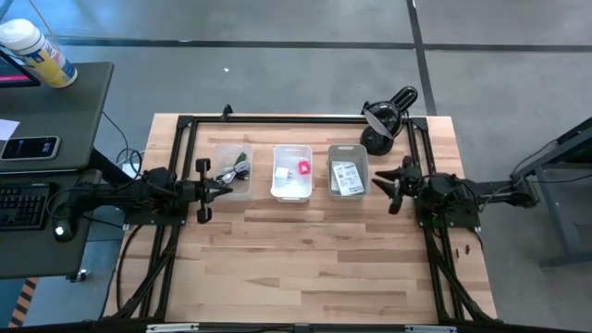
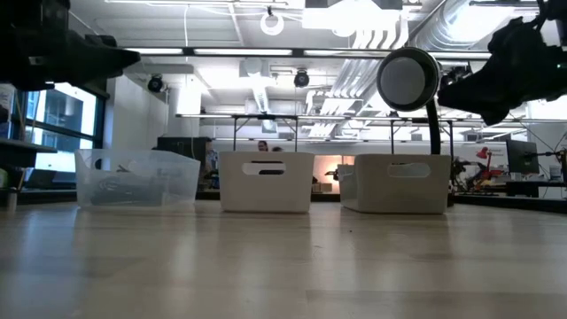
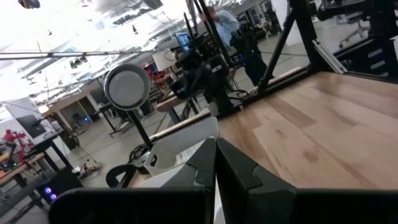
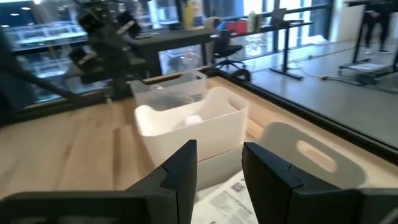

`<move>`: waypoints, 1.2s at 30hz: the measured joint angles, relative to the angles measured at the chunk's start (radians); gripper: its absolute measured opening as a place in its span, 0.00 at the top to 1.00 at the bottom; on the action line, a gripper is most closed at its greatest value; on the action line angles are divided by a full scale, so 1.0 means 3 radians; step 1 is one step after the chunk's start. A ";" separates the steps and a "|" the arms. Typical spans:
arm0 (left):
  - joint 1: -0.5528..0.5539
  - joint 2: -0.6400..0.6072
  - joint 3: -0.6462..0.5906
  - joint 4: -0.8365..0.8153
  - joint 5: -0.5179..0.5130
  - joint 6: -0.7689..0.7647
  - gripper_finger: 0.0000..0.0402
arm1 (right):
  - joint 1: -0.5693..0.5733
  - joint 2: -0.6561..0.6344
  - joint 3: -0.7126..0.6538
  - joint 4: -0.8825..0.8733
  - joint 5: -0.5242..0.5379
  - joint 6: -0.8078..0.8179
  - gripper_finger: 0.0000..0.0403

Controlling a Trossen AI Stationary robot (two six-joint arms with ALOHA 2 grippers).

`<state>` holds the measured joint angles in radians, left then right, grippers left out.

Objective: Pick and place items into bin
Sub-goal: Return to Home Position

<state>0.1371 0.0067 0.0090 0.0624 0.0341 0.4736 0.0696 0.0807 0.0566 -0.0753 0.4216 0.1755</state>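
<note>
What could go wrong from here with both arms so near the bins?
1. The right gripper, open, hangs by the gray bin, about level with the black lamp head behind it; a careless swing could clip the lamp.
2. The left gripper, shut, hangs over the clear bin rim; dropping early could catch it.

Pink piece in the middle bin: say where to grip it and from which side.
Come straight down from above: the walls of the white bin block every side. The pink piece lies apart from the white cube, so probably pinch across its whole body.
</note>
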 joint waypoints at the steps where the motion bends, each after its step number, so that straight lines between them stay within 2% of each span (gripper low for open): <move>1: 0.0000 0.0000 0.0000 -0.0008 0.0000 0.0000 1.00 | -0.0024 -0.0001 0.0000 0.0001 0.0016 -0.0001 0.71; 6: 0.0000 0.0000 0.0000 -0.0124 0.0001 -0.0031 1.00 | -0.0087 0.0004 0.0000 -0.0001 0.0038 0.0001 0.71; 14: 0.0000 0.0000 0.0000 -0.0162 -0.0002 0.0179 1.00 | -0.0077 0.0083 -0.0003 -0.0024 -0.0318 -0.0148 0.71; 21: 0.0000 0.0000 0.0000 -0.0161 -0.0002 0.0178 1.00 | -0.0077 0.0083 -0.0003 -0.0024 -0.0316 -0.0363 0.71; 26: 0.0000 0.0000 0.0000 -0.0160 -0.0003 0.0177 1.00 | -0.0077 0.0083 -0.0004 -0.0033 -0.0482 -0.0376 0.71; 36: 0.0000 0.0000 0.0000 -0.0159 -0.0003 0.0177 1.00 | -0.0076 0.0083 -0.0004 -0.0032 -0.0474 -0.0326 0.71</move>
<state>0.1371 0.0067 0.0090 0.0147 0.0334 0.5266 0.0467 0.1055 0.0555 -0.0848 0.2794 0.0776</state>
